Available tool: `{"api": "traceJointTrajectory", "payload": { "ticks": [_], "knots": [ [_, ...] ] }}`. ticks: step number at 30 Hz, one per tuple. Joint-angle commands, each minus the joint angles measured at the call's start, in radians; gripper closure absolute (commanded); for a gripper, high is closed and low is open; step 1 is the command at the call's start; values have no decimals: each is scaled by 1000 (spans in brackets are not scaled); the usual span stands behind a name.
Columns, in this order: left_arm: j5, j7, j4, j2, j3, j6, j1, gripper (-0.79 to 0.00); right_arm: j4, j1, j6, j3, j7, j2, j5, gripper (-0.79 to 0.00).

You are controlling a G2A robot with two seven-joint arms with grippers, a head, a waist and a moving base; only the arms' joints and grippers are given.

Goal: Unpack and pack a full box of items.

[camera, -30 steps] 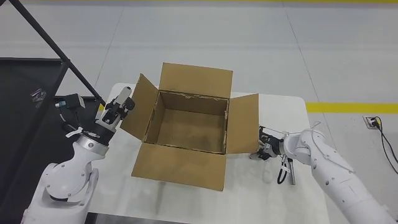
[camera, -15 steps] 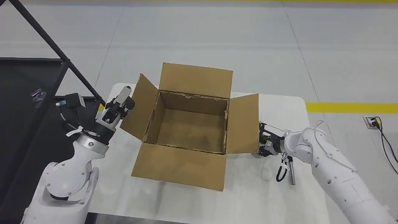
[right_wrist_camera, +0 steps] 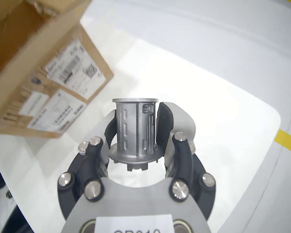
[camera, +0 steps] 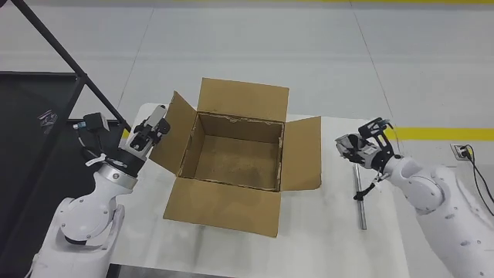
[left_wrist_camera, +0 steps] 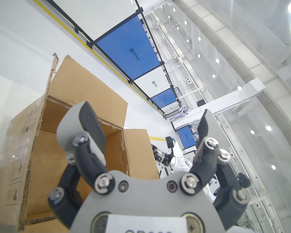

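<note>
Over white table (camera: 332,232), right hand (right_wrist_camera: 137,116) grips grey metal cylinder (right_wrist_camera: 135,132), right of cardboard box (camera: 231,205); left hand (left_wrist_camera: 145,118) wide

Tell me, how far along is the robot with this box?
Done: the box stands open, its floor bare, so nothing is packed yet. In hand: the right end effector is shut on a metal part beside the box. To do: probably pack it; the left end effector is open, empty.
</note>
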Motion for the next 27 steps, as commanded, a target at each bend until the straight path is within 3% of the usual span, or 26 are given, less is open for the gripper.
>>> {"api": "traceJointTrajectory", "payload": {
  "ticks": [1,8,14,21,27],
  "knots": [
    [0,-1,1,0,1,-2,-1,-785,-157,-71,89,49,-20,6,16,0],
    [-13,10,-2,-2,-11,-20,16,-785,-450,-183,68,101,-78,15,-21,0],
    [-38,40,-15,-2,-51,-46,49,-785,-550,-61,118,-66,82,-7,-88,0],
    [-77,77,-20,-1,-124,-77,105,-785,-378,275,167,-403,280,-95,-55,0],
    [-106,84,-27,0,-184,-110,165,-785,-47,578,208,-736,348,-261,59,0]
  ]
}}
